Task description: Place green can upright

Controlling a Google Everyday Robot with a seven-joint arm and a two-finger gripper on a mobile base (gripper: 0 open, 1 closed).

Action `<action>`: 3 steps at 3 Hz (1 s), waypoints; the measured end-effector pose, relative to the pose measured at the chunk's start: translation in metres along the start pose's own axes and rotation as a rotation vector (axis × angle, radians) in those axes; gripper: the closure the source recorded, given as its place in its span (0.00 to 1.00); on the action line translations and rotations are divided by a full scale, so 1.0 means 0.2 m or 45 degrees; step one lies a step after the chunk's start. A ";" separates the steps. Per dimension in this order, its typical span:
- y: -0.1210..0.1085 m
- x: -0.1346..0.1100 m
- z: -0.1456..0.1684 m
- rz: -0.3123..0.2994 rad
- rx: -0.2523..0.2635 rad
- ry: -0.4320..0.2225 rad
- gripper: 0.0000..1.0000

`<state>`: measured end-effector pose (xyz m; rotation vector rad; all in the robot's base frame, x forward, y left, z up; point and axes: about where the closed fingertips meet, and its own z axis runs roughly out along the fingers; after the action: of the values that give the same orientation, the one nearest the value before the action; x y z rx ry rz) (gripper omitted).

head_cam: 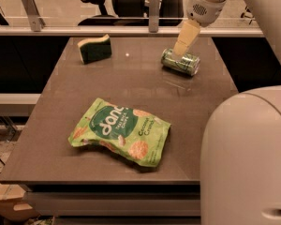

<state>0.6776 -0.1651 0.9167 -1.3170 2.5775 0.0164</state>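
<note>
The green can (180, 63) lies on its side at the far right of the brown table (131, 83), its length running left to right. My gripper (180, 49) hangs from the arm at the top right, just above and behind the can's left part, close to it. I cannot tell whether it touches the can.
A green snack bag (122, 131) lies flat in the middle front of the table. A green-and-yellow sponge (94, 48) stands at the far left. A rail with posts (153, 3) and office chairs are behind the table. My arm's white body (246, 158) fills the lower right.
</note>
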 end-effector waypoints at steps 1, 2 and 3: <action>-0.03 -0.02 0.09 0.012 -0.018 0.012 0.00; -0.03 -0.04 0.19 0.021 -0.043 0.037 0.00; -0.01 -0.05 0.28 0.028 -0.069 0.055 0.00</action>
<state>0.6975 -0.1517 0.8656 -1.3215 2.6458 0.0628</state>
